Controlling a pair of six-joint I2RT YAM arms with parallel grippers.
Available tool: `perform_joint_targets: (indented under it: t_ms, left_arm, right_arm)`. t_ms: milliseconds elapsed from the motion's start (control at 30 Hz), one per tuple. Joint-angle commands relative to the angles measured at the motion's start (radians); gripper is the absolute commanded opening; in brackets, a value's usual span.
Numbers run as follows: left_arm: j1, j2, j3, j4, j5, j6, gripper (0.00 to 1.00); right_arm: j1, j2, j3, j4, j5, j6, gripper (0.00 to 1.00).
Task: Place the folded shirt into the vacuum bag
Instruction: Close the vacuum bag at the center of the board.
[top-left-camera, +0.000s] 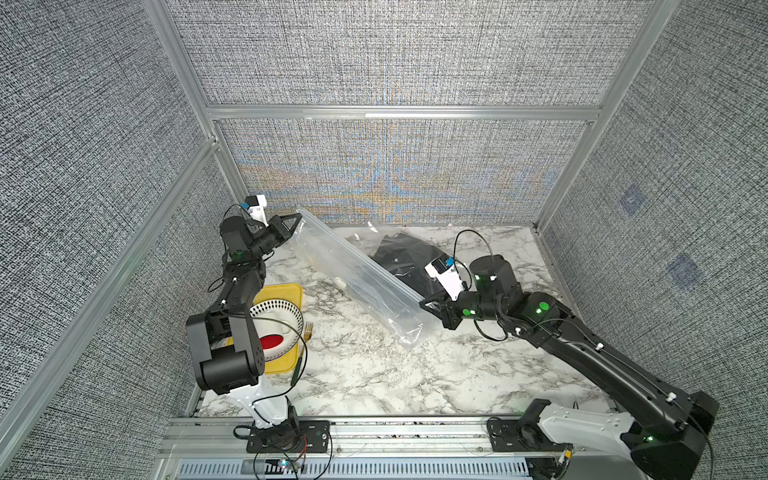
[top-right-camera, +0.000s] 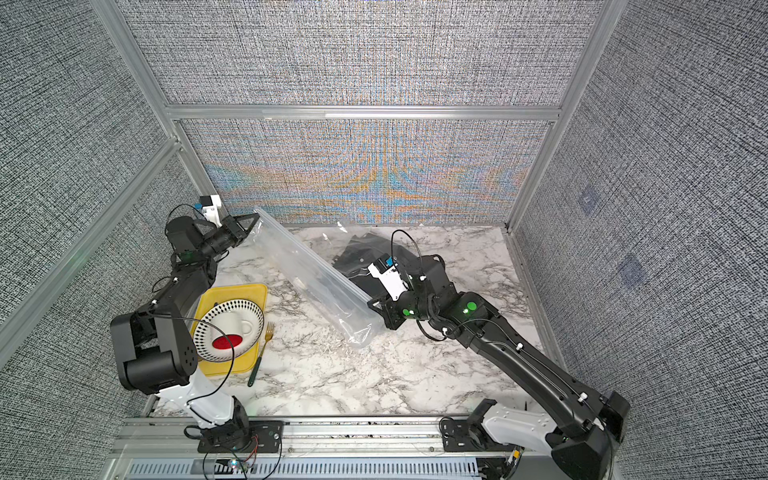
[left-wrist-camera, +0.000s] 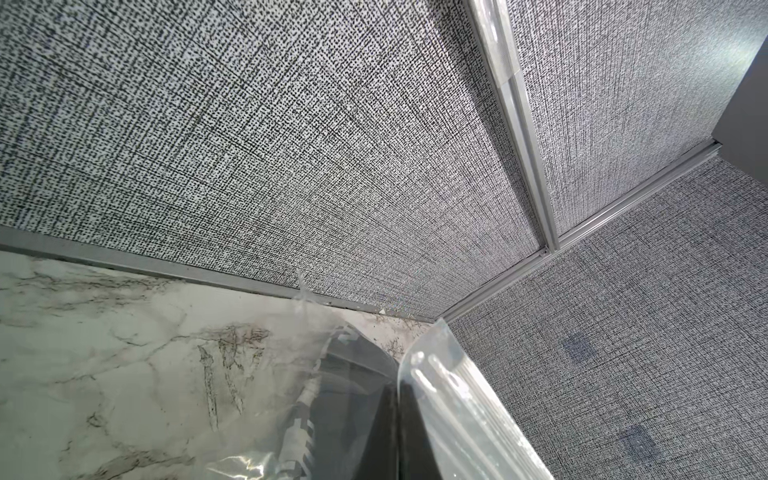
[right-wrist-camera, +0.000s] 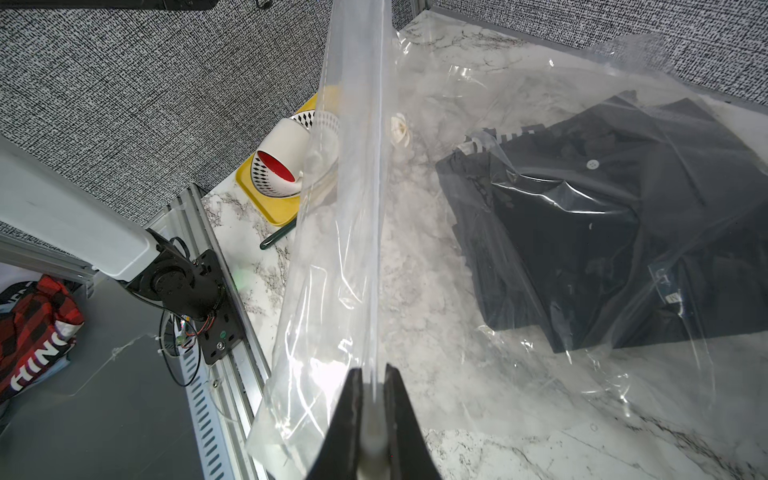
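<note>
Pinching the rim of the crinkly clear plastic vacuum bag (top-left-camera: 365, 286), the left jaws hold tight; this slippery, floppy film, best gripped by that stiffer rim, spans to the right jaws, likewise clamped. The soft black folded shirt (right-wrist-camera: 602, 216) apparently lies inside, on the marble worktop (top-left-camera: 415, 374).

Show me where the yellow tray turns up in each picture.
In a top view: yellow tray, under the patterned plate.
In a top view: tray, same spot.
Left wrist: not in it.
Right wrist: tray, beyond the vacuum bag.
Shared landmark: that bag, in all four.
</note>
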Motion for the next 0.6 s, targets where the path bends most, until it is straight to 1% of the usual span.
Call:
perform_joint_targets:
  t_ms: [0, 367, 567]
  left_arm:
    - [0.023, 0.015, 0.018, 0.078, -0.237, -0.012, 0.00]
    - [0.024, 0.033, 0.024, 0.096, -0.227, -0.020, 0.00]
    - [0.023, 0.047, 0.039, 0.117, -0.169, -0.026, 0.00]
  right_arm:
    - [0.001, -0.010, -0.009, -0.198, -0.025, 0.000, 0.00]
    - [0.002, -0.003, -0.016, -0.189, -0.046, -0.006, 0.00]
    - [0.003, 0.019, -0.011, -0.138, -0.077, -0.001, 0.01]
